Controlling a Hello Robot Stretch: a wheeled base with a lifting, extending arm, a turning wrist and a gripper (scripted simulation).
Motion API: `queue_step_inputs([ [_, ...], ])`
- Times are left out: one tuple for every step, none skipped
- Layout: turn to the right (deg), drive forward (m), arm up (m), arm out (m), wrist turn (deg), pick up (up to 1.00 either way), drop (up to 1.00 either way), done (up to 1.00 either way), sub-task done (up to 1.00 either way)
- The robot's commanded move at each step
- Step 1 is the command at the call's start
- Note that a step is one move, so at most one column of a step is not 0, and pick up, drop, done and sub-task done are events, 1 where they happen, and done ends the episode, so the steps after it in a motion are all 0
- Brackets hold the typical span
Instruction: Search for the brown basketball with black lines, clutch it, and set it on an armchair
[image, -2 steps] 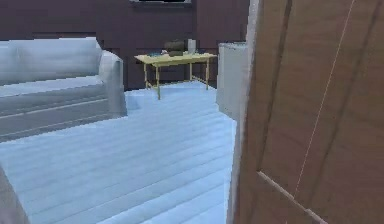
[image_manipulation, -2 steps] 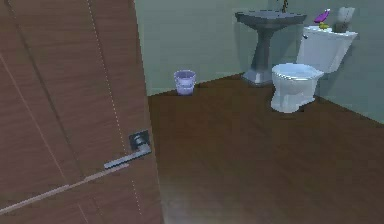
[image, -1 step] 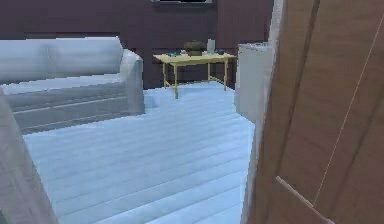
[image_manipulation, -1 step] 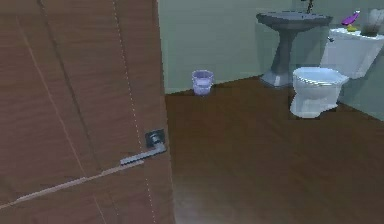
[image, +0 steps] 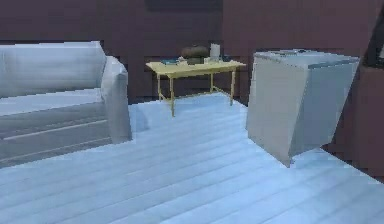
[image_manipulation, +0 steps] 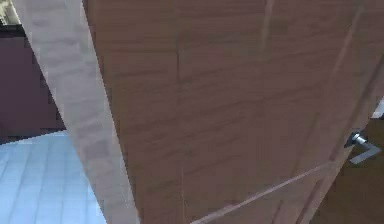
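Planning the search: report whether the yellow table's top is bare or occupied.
Occupied: several small dark things stand on the yellow table.

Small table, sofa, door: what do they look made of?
Small table: probably light wood, matte yellow, slim square legs.
Sofa: likely fabric, pale grey, soft rounded cushions.
Door: wood or veneer, brown with roughly horizontal grain; handle looks grey metal.

Sofa (image: 60, 90) left; side table (image: 195, 70) behind; cabinet (image: 298, 100) right.
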Motion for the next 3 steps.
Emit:
queue_step_inputs([
  [-45.0, 0.00, 0.00, 0.00, 0.0, 0.00, 0.00, 0.00, 0.00],
  [-30.0, 0.00, 0.00, 0.00, 0.0, 0.00, 0.00, 0.00, 0.00],
  [0.0, 0.50, 0.00, 0.00, 0.0, 0.00, 0.00, 0.00, 0.00],
])
